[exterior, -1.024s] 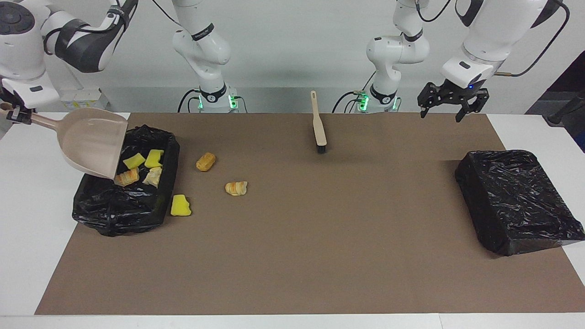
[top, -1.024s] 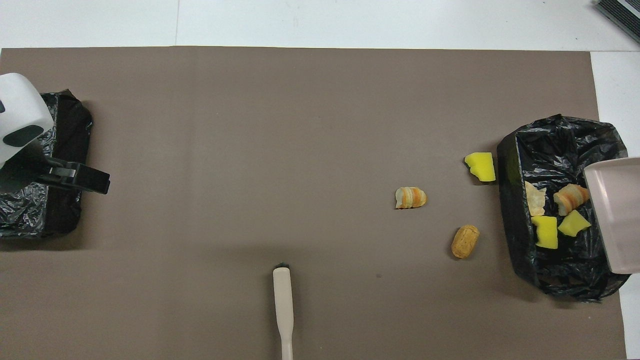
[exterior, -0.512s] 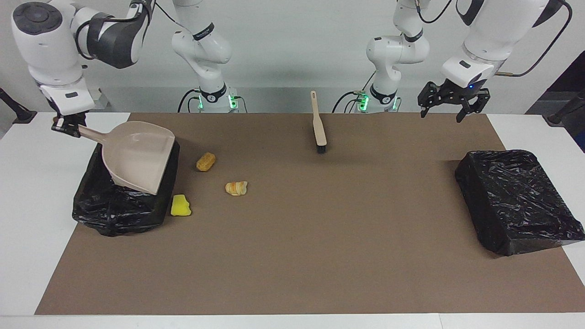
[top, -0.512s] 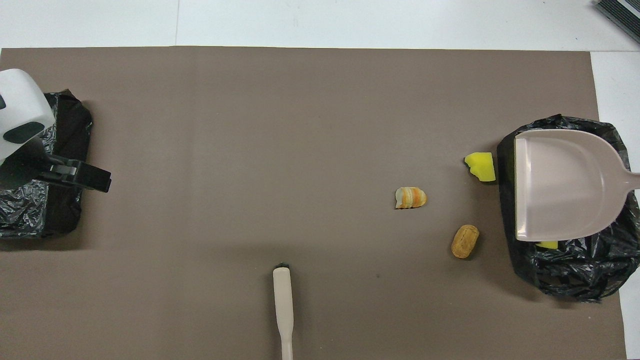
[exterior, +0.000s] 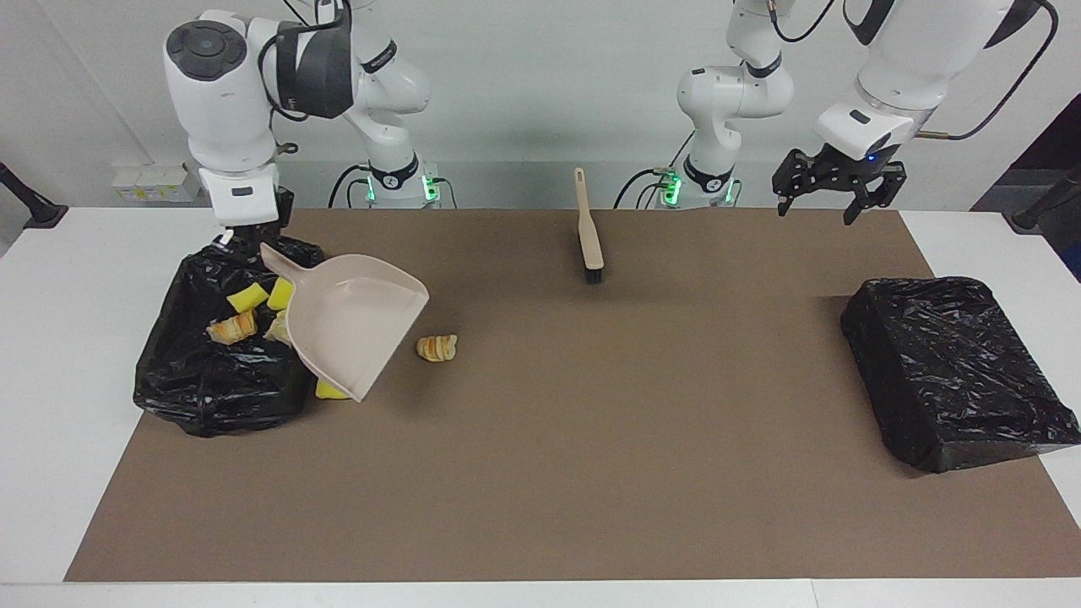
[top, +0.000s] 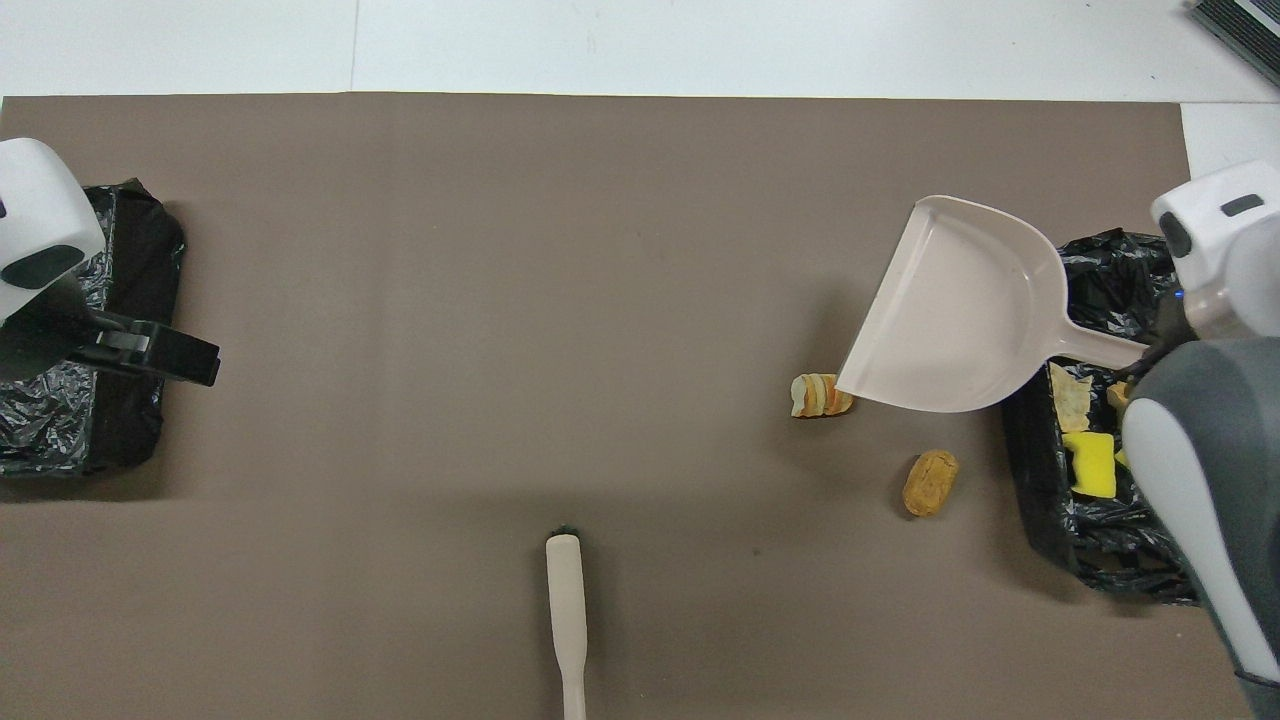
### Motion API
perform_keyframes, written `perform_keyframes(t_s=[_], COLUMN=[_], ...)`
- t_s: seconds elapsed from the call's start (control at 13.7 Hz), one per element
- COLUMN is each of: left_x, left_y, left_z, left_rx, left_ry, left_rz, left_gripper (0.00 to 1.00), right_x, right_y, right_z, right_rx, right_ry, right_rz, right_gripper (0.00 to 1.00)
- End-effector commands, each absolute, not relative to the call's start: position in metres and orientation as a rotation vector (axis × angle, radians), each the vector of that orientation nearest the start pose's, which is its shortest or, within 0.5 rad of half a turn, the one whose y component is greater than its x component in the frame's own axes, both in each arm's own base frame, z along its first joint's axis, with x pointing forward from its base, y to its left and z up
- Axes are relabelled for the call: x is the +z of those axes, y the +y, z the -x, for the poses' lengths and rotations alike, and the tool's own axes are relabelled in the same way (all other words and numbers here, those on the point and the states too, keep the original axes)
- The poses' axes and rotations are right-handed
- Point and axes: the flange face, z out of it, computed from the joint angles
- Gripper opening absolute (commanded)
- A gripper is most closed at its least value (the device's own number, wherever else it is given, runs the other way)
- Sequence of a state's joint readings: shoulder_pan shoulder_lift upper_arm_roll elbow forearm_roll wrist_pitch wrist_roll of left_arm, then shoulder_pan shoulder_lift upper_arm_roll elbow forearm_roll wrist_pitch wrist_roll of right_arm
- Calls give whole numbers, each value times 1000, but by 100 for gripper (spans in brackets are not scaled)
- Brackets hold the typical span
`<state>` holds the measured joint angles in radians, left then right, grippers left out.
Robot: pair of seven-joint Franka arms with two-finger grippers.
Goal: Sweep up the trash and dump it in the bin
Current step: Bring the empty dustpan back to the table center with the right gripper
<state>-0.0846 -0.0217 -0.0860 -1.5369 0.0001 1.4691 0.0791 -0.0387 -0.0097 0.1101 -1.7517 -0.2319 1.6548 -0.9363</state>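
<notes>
Dustpan (exterior: 355,325) hangs in the shut right tool (exterior: 253,239); left tool (exterior: 836,190) waits, fingers spread.

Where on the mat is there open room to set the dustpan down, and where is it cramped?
Open: the wide stretch of brown mat between the brush and the closed black bag. Crowded: beside the open bin, where the striped croissant piece, brown bread piece and yellow sponge chunk lie under the dustpan.

Black-lined open bin (exterior: 211,380), right arm's end of table: holds yellow sponge chunks (exterior: 247,297) and croissant pieces (exterior: 232,328). Beige plastic dustpan (exterior: 355,325) raised beside it, over the brown mat (exterior: 591,439). Striped croissant piece (exterior: 437,347) on the mat beside the dustpan.
</notes>
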Motion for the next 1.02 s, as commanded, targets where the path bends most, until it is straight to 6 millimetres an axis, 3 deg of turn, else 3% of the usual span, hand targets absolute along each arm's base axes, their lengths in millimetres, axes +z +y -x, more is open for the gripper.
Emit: perform_keyframes(t_s=[0.0,0.22,0.51,0.66,0.8,0.95], left_x=[651,651,650,650,650,651], left_y=[-88,-88,-87,-88,-88,-87], left_z=[-526,-526,-527,-527,-527,-527], left_rx=[73,71,66,66,66,66], left_ry=[391,393,384,389,389,393], left_rz=[3121,3121,3122,3122,3122,3121], left_gripper=[100,100,100,100,100,100], right_x=[539,518,482,470,452,435], right_y=[58,110,197,227,276,313], right_z=[-542,-545,-542,-541,-535,-534], right_rx=[235,209,178,157,158,106], right_ry=[-1338,-1064,-730,-538,-404,-225], right_rz=[2970,3024,3130,3100,3111,3120], right_gripper=[0,0,0,0,0,0])
